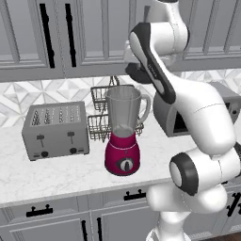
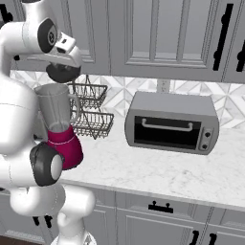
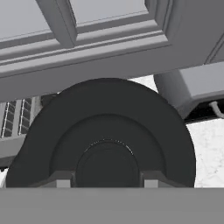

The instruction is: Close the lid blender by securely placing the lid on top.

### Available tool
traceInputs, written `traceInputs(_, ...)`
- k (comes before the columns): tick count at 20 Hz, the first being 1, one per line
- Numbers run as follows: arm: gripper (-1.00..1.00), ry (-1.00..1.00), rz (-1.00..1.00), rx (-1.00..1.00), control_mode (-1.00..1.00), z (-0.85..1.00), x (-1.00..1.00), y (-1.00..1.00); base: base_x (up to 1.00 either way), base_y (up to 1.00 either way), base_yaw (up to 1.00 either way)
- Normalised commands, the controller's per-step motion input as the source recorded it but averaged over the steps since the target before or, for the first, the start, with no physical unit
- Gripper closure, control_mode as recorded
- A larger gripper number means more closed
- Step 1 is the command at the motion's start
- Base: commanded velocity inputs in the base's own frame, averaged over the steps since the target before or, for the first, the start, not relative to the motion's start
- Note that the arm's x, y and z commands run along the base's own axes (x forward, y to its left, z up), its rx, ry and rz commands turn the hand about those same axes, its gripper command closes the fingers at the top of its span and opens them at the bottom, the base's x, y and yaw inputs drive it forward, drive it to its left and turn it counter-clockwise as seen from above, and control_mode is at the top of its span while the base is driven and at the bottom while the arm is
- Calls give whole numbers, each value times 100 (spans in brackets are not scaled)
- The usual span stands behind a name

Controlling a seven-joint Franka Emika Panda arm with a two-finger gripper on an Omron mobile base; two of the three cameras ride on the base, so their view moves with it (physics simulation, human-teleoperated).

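The blender (image 1: 123, 136) stands on the marble table (image 1: 56, 176), its clear grey jar upright on a magenta base with a round dark dial facing the room. The jar's mouth is open, with nothing sitting on it. A silver toaster (image 1: 55, 130) stands to its left, and wire baskets (image 1: 101, 110) are stacked just behind it against the patterned wall. To the right, further along the table, sits a grey toaster oven (image 2: 172, 122) with a dark glass door.

The white arm bends up and over the jar. Its pincer (image 2: 62, 64) hangs above the blender's mouth, a little behind it as seen from the right base camera, and carries the black lid (image 2: 62, 72) beneath it. From the left base camera the lid (image 1: 139, 73) shows as a dark round shape tucked behind the arm's forearm, above and just right of the jar's rim, apart from it.

In the hand camera the lid (image 3: 103, 140) looms large and dark, a round domed disc with a raised centre, and the two fingertips (image 3: 61, 180) press in on that raised centre from both sides. Behind it are grey cabinet doors and a strip of table.
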Motion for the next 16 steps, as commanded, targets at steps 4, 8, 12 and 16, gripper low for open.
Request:
traceInputs(4, 100, -5, 2, 14, -100, -38, 0, 39, 0, 0, 0)
traceInputs(8, 100, 0, 0, 15, -100, -34, 1, 41, 0, 0, 0)
traceInputs(12, 100, 0, 0, 4, -100, -6, 11, 26, 0, 0, 0)
traceInputs(16, 100, 9, 0, 0, -100, -12, 2, 19, 0, 0, 0)
